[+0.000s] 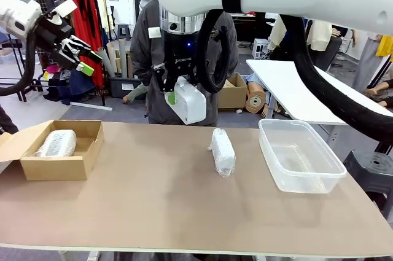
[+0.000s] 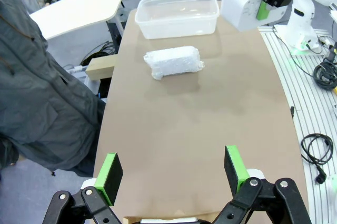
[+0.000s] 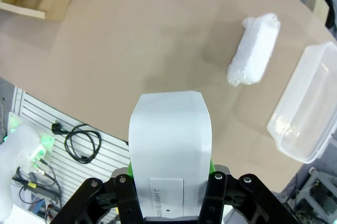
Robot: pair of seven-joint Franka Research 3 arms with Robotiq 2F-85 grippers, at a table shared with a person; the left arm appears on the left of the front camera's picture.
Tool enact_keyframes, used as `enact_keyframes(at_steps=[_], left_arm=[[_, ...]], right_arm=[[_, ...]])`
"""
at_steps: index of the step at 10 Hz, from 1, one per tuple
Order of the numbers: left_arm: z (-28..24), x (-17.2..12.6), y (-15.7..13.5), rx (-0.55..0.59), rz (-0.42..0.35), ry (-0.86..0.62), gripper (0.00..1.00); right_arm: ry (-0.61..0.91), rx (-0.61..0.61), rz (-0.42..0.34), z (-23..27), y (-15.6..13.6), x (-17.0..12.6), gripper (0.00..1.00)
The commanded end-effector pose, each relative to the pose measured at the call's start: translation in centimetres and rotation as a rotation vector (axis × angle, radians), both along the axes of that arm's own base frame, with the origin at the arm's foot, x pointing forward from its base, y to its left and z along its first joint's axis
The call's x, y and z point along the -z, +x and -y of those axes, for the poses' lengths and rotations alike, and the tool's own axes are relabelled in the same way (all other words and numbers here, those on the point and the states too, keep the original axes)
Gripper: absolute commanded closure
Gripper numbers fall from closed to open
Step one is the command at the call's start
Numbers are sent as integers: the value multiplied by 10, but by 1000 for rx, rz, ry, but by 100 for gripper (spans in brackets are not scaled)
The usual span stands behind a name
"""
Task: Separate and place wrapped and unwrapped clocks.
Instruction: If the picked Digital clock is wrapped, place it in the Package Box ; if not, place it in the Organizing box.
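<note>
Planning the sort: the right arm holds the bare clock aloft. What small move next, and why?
Probably carry the bare clock toward the clear tub: it looks empty, while the cardboard box already holds a wrapped clock.

Wrapped clocks: 2, i.e. left wrapped clock [image 1: 56, 143] at mid-left of frame and centre wrapped clock [image 1: 222, 151] approx. mid-frame. 1 bare clock [image 1: 187, 102], upper centre. 1 cardboard box [image 1: 55, 169], left. 1 clear tub [image 1: 310, 182], right. Grippers: 2, i.e. left gripper [image 1: 89, 61] upper left, right gripper [image 1: 178, 95] upper centre. 1 person [image 1: 142, 46], top centre.
</note>
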State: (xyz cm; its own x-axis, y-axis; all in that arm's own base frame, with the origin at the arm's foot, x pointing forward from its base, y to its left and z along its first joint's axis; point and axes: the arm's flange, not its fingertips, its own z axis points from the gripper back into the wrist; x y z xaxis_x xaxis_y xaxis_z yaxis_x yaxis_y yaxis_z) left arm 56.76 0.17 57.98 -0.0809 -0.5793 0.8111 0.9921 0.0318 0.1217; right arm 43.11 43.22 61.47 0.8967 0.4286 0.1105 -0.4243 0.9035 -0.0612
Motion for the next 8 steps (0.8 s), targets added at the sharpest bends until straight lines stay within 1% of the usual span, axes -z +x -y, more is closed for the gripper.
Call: enact_keyframes(at_steps=[1, 2, 3, 4, 6, 7, 8], left_arm=[[0, -1, -2, 3, -1, -2, 0], [0, -1, -2, 3, -1, -2, 0], [0, -1, -2, 3, -1, -2, 0], [0, -1, -2, 3, -1, -2, 0], [0, -1, -2, 3, -1, -2, 0], [0, -1, -2, 3, -1, -2, 0], [0, -1, -2, 3, -1, -2, 0]], right_arm=[[85, -48, 0, 40, 1, 7, 100], [151, -106, -2, 59, 10, 6, 100], [183, -106, 4, 77, 15, 10, 100], [209, -79, 17, 96, 24, 17, 100], [213, -11, 72, 128, 41, 36, 100], [188, 16, 90, 150, 52, 39, 100], [148, 48, 81, 178, 61, 43, 100]])
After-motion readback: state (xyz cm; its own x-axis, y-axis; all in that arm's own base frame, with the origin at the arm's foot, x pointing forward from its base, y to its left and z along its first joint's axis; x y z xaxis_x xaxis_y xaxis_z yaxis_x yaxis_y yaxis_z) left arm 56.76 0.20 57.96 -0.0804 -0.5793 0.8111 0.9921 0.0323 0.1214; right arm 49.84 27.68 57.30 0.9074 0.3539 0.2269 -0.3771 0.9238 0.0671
